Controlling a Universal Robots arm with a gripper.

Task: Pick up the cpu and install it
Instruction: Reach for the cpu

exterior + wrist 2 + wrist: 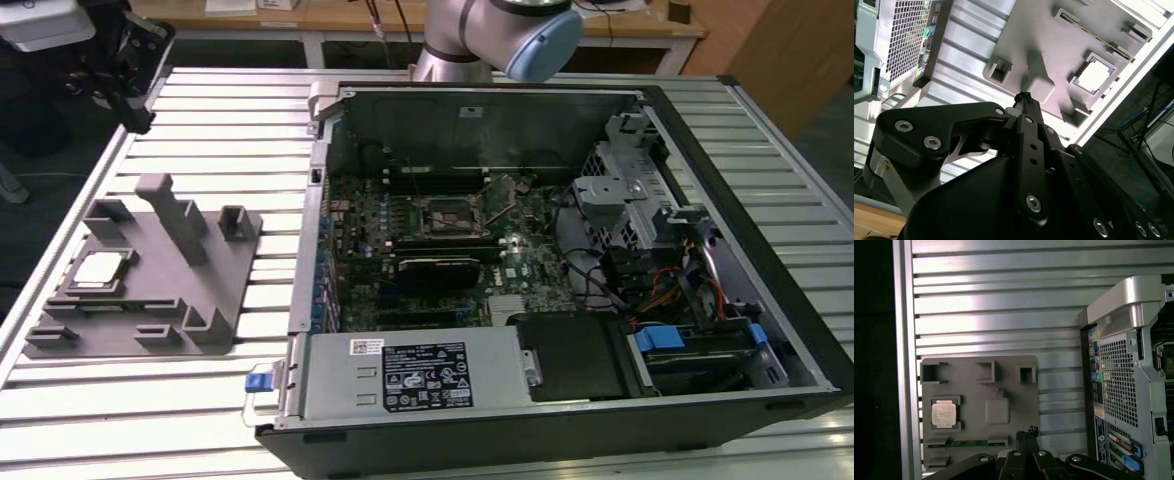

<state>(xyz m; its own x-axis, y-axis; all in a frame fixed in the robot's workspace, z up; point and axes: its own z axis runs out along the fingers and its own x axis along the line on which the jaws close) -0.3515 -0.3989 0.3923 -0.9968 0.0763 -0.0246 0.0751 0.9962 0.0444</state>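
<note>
Silver-topped square cpu (100,270) with a thin pale rim lies flat in a recess of the grey moulded plastic tray (147,325). The tray sits on the slatted aluminium bench (200,130), at the exterior view's left of the open black computer case (534,440). In the first wrist view we see the black gripper (1027,432) above the tray, fingers (1033,431) together and holding nothing, apart from the cpu. We see the dark square socket frame (445,212) inside the case, well apart from the cpu.

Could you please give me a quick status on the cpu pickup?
Gripper, jaws shut, empty, clear of the grey tray. Cpu lies in its tray pocket, not picked up. Nothing covering it.
</note>
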